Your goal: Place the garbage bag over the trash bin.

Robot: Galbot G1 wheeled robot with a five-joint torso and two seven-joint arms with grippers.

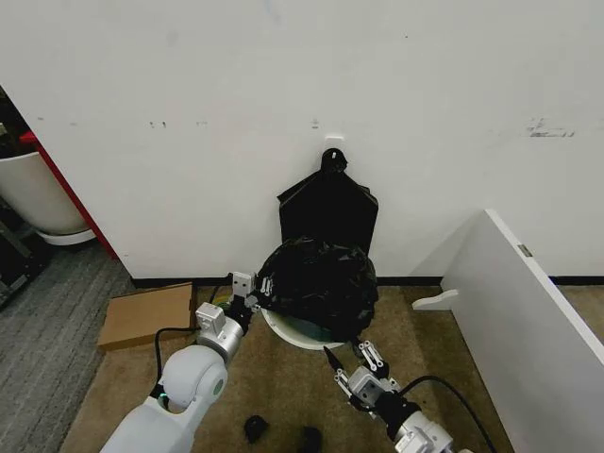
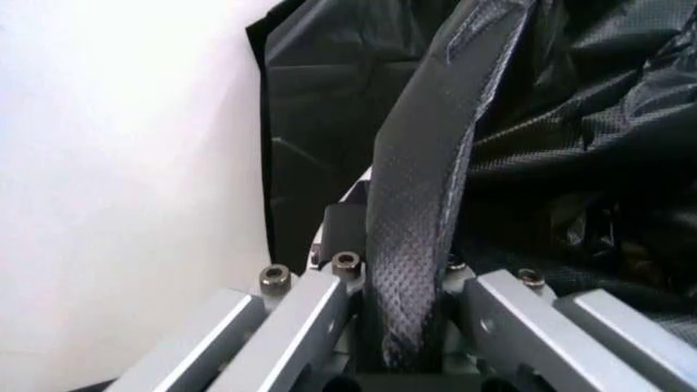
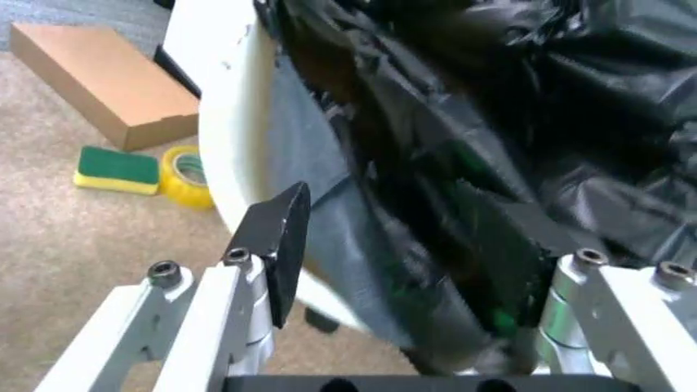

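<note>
The glossy black garbage bag (image 1: 316, 281) lies crumpled over the top of the trash bin (image 1: 288, 332), whose white rim shows below it. My left gripper (image 1: 256, 293) is at the bag's left side, shut on a strip of the bag's film (image 2: 419, 212) that runs up from between its fingers (image 2: 326, 302). At the bin's front right, my right gripper (image 1: 347, 358) is open. In the right wrist view its fingers (image 3: 277, 245) straddle the bag's hanging edge (image 3: 436, 245) beside the bin's white wall (image 3: 234, 139).
A flat black stack (image 1: 327, 209) hangs on the wall behind the bin. A cardboard box (image 1: 146, 316), a green sponge (image 3: 114, 170) and a tape roll (image 3: 185, 175) lie on the floor to the left. A white panel (image 1: 528, 321) stands at right, and black scraps (image 1: 255, 427) lie in front.
</note>
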